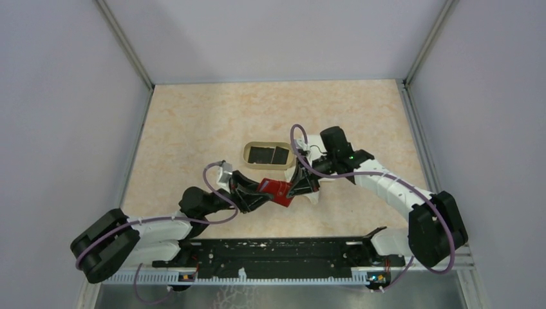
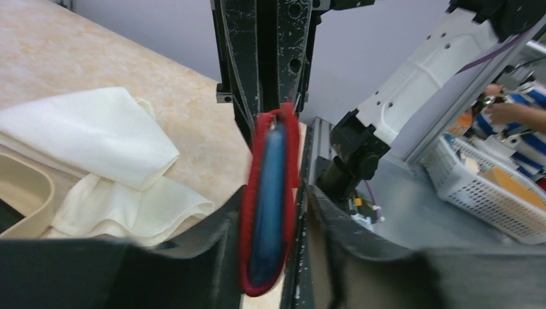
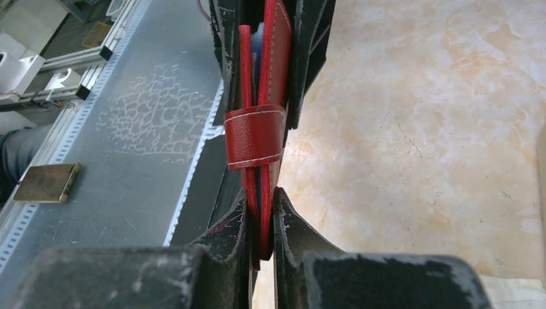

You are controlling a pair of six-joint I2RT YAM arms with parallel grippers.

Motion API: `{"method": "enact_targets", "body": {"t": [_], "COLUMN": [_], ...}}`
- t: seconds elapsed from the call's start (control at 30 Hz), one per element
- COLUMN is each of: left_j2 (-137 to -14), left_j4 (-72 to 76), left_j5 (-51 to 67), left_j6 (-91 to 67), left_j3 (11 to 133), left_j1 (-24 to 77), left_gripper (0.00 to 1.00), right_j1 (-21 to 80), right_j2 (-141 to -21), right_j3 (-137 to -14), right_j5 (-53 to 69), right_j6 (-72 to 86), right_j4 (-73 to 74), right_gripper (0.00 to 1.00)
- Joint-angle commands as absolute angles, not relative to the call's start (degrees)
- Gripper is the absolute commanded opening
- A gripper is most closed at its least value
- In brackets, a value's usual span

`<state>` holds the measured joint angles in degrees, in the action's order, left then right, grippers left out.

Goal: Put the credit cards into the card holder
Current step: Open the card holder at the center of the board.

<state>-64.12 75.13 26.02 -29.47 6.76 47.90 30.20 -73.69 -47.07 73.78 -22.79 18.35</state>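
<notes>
Clamping one edge of the small red fold-over leather-like card holder [image 3: 255,135], the right gripper [image 3: 261,215] is closed tight on it. The gripper is presenting the holder edge-on near the centre of the top view, and the holder appears to be clear of the marbled beige table [image 1: 193,129]. The left gripper [image 2: 273,222] is straddling the opposite edge from 9 o'clock with its jaws part-way apart. One finger [image 2: 212,251] is appearing to touch the red leather, while a thin gap is showing on the other side. Whether a grip is made there cannot be told.

Task status: a light blue plastic card [image 2: 267,187] is sitting inside the fold, so at least one card is judged loaded. Black rectangular cards [image 1: 269,154] are lying in the tan oval tray [image 1: 248,152], just beyond the holder at 12 o'clock, so loading is judged incomplete. The number remaining appears to be two.

Arm pose: the left arm [image 1: 154,225] is reaching from its base at 7 o'clock up toward centre. The right arm [image 1: 386,187] is arching out from 4 o'clock, and its forearm is doubling back toward 8 o'clock onto the holder. A crumpled white cloth [image 2: 90,135] is lying against the tray rim.
</notes>
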Motion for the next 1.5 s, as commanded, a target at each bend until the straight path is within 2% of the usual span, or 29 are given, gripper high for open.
{"method": "enact_targets", "body": {"t": [0.0,0.03,0.07,0.2,0.27,0.3,0.43,0.63,0.83,1.2,1.33,1.47], "left_j2": [-65.8,-66.0,-66.2,-65.2,-65.4,-66.0,-68.1,-67.5,-68.5,-71.2,-71.5,-70.8], "left_j4": [76.4,75.1,73.5,56.8,44.2,40.0,32.7,28.2,29.6,38.8,41.5,41.8], "left_j5": [28.6,28.5,27.9,22.7,20.3,19.5,12.9,4.3,5.0,11.7,13.3,13.6], "left_j6": [-30.8,-30.9,-31.4,-38.1,-41.6,-42.6,-48.9,-49.4,-50.1,-52.6,-53.4,-53.4], "left_j3": [9.2,9.5,9.8,13.9,18.0,19.7,22.9,25.7,27.3,26.1,25.9,25.5], "left_j1": [48.1,48.1,48.1,48.1,48.1,48.1,48.2,49.3,49.3,49.4,49.4,49.4], "left_gripper": [0.18,0.07,0.02,0.0,0.0,0.0,0.0,0.0,0.0,0.0,0.0,0.0], "right_j1": [31.0,31.0,31.0,31.0,31.0,31.0,31.0,32.7,36.0,39.3,41.1,42.1], "right_j2": [-73.5,-73.3,-73.0,-67.6,-63.0,-61.2,-58.6,-59.5,-62.6,-66.8,-68.8,-70.6], "right_j3": [-49.6,-49.9,-50.3,-50.7,-48.0,-47.1,-46.0,-45.0,-44.5,-43.6,-44.0,-45.2], "right_j5": [71.7,70.0,67.5,50.9,46.3,46.6,49.0,46.6,41.1,32.2,29.3,27.1], "right_j6": [-25.1,-25.7,-26.5,-33.4,-35.5,-36.7,-39.6,-38.9,-37.3,-33.0,-32.9,-32.7], "right_j4": [18.5,19.0,19.8,22.7,20.3,19.7,19.8,18.2,15.6,10.8,10.9,11.7], "right_gripper": [0.07,0.16,0.28,0.59,0.66,0.66,0.66,0.65,0.51,0.5,0.39,0.14]}}
